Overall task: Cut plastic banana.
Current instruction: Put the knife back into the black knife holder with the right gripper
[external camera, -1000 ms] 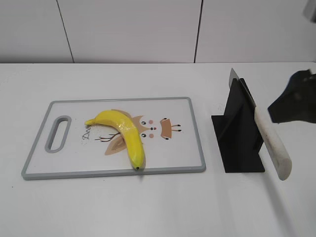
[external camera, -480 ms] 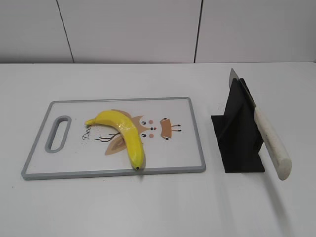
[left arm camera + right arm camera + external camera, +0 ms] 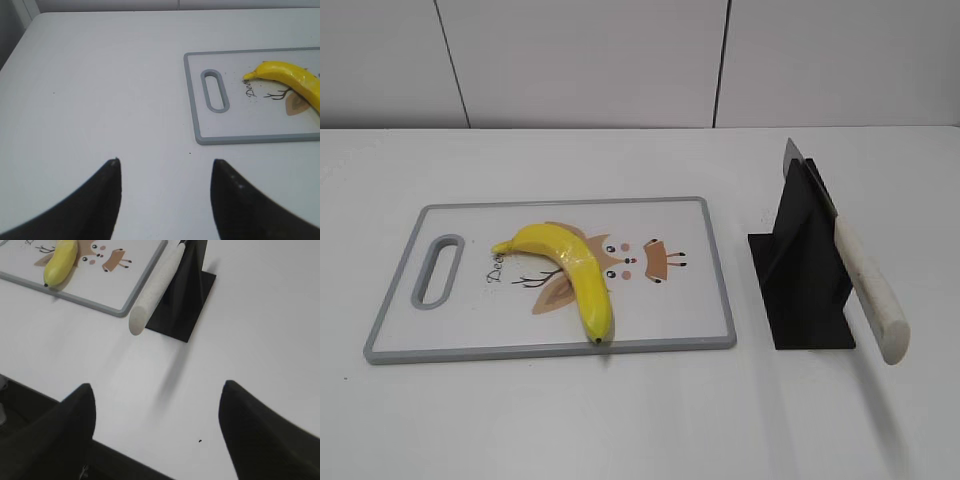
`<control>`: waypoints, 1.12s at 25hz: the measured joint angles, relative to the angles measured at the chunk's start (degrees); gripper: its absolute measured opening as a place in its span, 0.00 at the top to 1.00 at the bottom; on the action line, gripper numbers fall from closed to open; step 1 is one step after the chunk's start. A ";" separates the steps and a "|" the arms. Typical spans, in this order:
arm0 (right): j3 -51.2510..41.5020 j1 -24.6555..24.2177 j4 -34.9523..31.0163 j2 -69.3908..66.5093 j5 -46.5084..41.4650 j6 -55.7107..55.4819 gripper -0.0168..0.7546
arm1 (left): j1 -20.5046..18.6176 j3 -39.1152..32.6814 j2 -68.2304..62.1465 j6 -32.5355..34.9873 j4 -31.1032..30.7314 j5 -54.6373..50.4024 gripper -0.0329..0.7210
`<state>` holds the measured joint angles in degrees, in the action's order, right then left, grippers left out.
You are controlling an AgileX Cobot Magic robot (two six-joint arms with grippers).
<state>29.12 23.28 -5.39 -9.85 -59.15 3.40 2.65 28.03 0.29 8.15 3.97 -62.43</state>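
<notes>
One plastic banana [image 3: 570, 268], dark tip toward front edge.

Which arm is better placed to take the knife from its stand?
Right. The knife in the black stand lies ahead of its open jaws; the left wrist view shows only the board's handle end.

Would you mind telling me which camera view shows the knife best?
The exterior view: the knife shows whole there, blade slotted in the black stand and white handle jutting out. The right wrist view shows mainly the handle, with the blade hidden. The left wrist view does not show it.
</notes>
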 joint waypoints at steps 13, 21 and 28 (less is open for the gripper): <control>-0.05 -4.83 -1.43 10.16 -0.21 0.02 0.33 | 0.00 0.00 0.00 -0.06 -0.01 0.03 0.25; -0.05 -17.03 -3.20 10.16 -0.14 -0.05 0.33 | 0.00 0.00 0.00 -0.06 -0.01 0.03 0.25; -0.05 -18.11 -3.88 10.16 -0.14 -0.05 0.34 | 0.00 0.00 0.00 -0.12 -0.01 0.03 0.25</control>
<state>29.08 5.17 -9.27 0.30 -59.29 3.34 2.65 28.03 0.29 8.03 3.96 -62.40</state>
